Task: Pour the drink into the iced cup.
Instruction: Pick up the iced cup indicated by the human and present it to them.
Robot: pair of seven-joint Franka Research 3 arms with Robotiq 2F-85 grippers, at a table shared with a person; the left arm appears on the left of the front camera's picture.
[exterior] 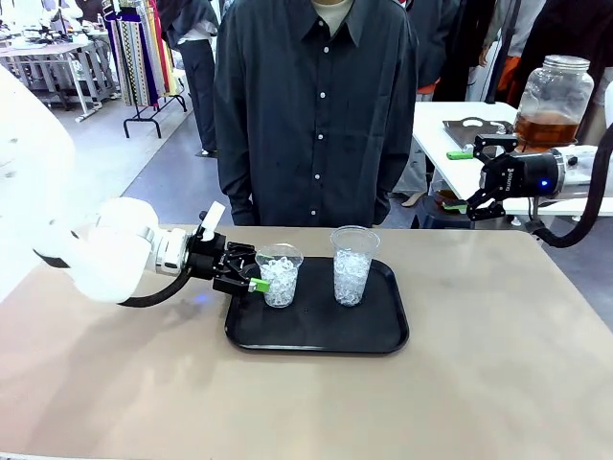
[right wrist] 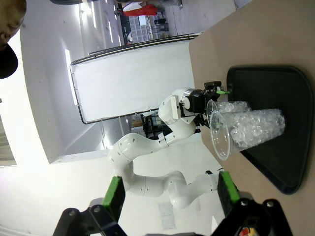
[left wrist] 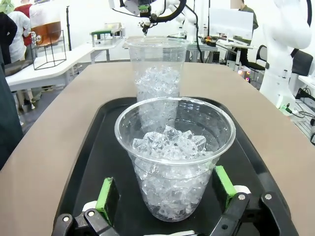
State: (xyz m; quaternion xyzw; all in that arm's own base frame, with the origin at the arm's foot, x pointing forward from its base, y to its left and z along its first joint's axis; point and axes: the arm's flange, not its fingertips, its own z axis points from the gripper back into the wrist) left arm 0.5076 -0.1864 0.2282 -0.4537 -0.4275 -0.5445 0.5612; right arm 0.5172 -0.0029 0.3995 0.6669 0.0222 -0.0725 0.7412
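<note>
You're in a large open lab or demo hall: white worktables (left wrist: 54,66) stand around your own tan table (exterior: 287,402), a rack of hanging garments (exterior: 144,48) stands on the grey floor (exterior: 168,158), and a tall white partition panel (right wrist: 128,81) closes one side.

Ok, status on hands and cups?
Left hand open, straddling short iced cup on tray. Right hand open, empty, raised. Amber drink in jar behind. Tall cup stands beside.

A black tray (exterior: 316,337) lies on the tan table (exterior: 479,383).
</note>
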